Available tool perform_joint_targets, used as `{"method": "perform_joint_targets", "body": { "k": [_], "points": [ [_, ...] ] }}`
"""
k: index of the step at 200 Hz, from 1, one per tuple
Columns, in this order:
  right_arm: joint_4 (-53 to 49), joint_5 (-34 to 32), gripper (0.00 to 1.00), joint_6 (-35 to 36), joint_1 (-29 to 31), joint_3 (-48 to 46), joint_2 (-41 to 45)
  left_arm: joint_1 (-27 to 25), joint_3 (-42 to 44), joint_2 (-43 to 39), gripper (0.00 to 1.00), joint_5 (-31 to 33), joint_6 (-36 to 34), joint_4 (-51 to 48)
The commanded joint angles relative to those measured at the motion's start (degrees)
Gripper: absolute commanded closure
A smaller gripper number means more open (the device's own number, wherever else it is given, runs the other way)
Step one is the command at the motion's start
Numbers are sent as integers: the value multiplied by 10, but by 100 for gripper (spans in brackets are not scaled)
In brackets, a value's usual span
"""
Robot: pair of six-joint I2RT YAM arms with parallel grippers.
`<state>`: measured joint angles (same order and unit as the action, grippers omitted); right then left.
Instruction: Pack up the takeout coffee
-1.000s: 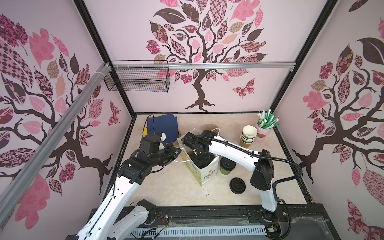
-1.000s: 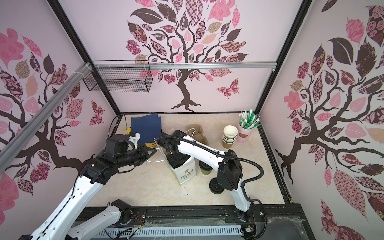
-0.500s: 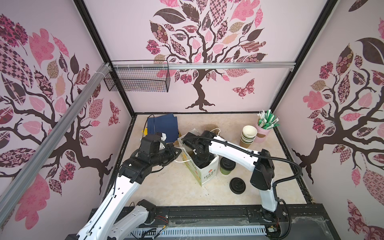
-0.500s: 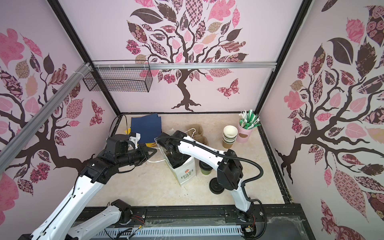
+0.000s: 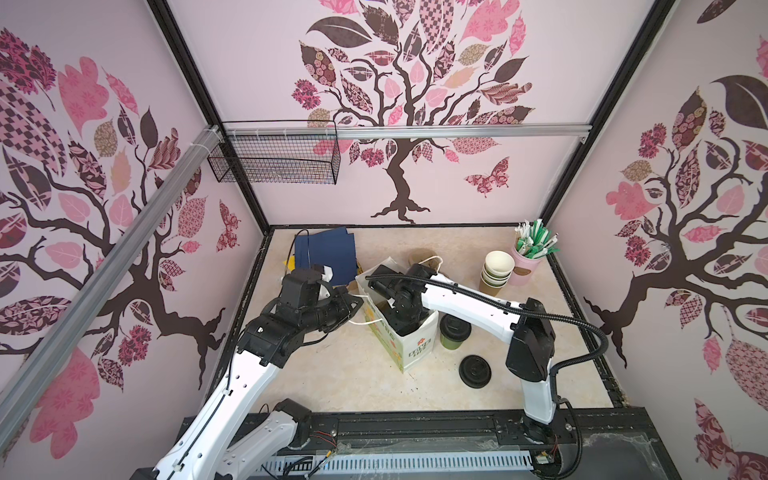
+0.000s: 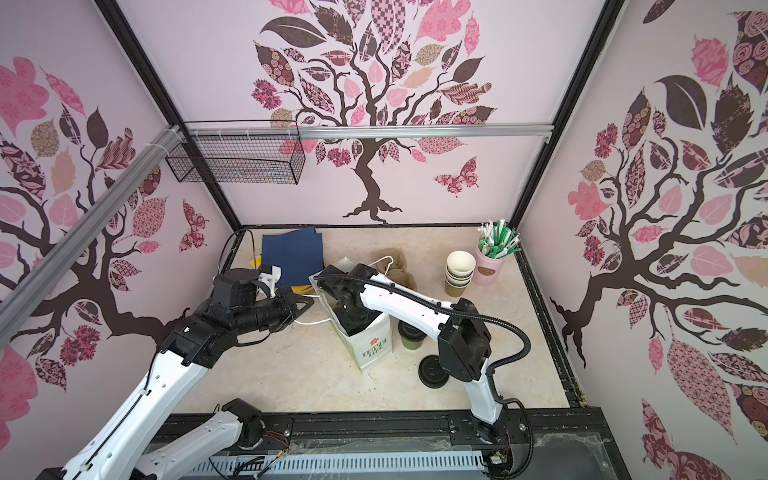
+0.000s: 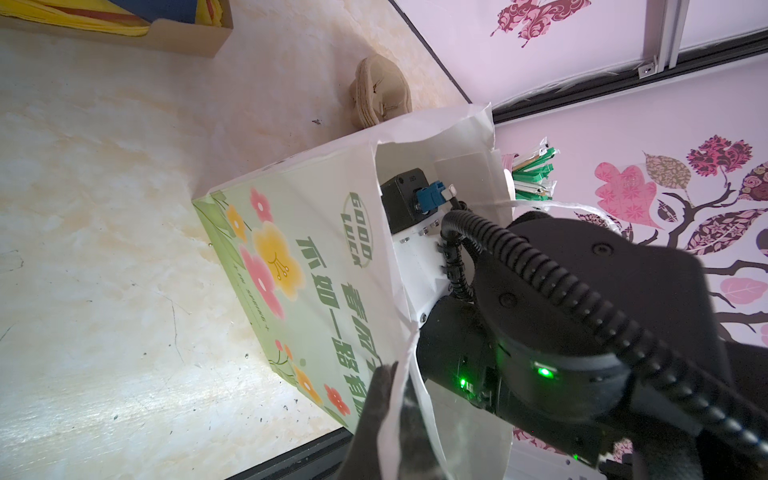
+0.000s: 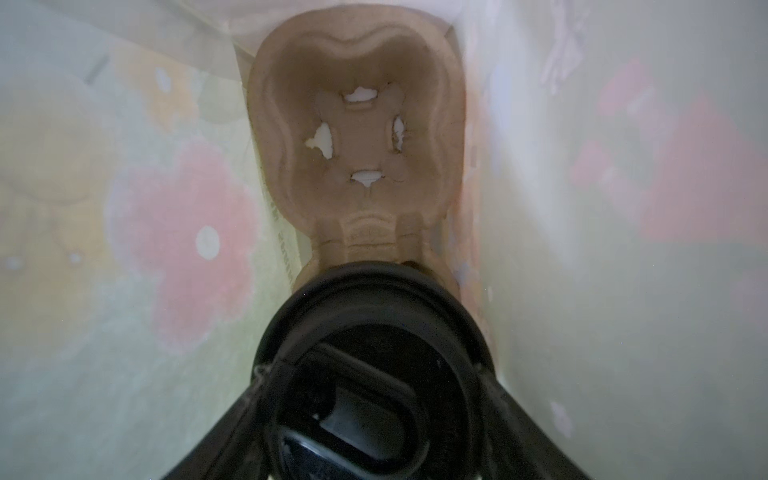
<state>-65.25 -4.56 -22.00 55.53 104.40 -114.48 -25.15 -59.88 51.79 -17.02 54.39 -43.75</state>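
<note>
I am pinching the handle of the paper bag with my left gripper: its jaws are closed on the white handle, and in the left wrist view one dark finger is pressing against the printed outer face just beside the mouth. The bag is standing on the table with its mouth open, and my right arm is reaching down into it, so in both top views the right gripper is hidden behind the bag's walls. In the right wrist view I am seeing my right gripper inside the bag, its fingers spread around a lidded cup and clamping its round black sip lid from both sides. That cup is sitting low in the bag, at the near end of a brown pulp cup carrier that is lying on the bag's floor; the carrier's far pocket is showing open beyond the lid. I cannot tell whether the cup's base is seated in the carrier, as the lid is covering it. The second lidded cup is standing upright on the table just beside the bag, under my right arm. A loose black lid is lying flat near it, and a stack of lidless cups is standing toward the back beside a pink holder of wrapped sticks.
</note>
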Motion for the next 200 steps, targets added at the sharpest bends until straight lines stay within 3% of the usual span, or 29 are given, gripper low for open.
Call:
{"method": "perform_joint_targets", "body": {
  "k": [1, 64, 142, 200],
  "points": [
    [-27, 17, 45, -1, -2, -43, -43, 2, 14, -2, 100, 1, -4, 4],
    [-58, 19, 46, -1, -1, -49, -13, 3, 15, -1, 100, 5, -4, 4],
    [-43, 32, 46, -2, -1, -120, -15, 2, 15, -1, 100, 11, -2, 5],
    [-73, 32, 47, 6, 1, -103, -17, 2, 12, 1, 100, 12, -2, 6]
  ]
}}
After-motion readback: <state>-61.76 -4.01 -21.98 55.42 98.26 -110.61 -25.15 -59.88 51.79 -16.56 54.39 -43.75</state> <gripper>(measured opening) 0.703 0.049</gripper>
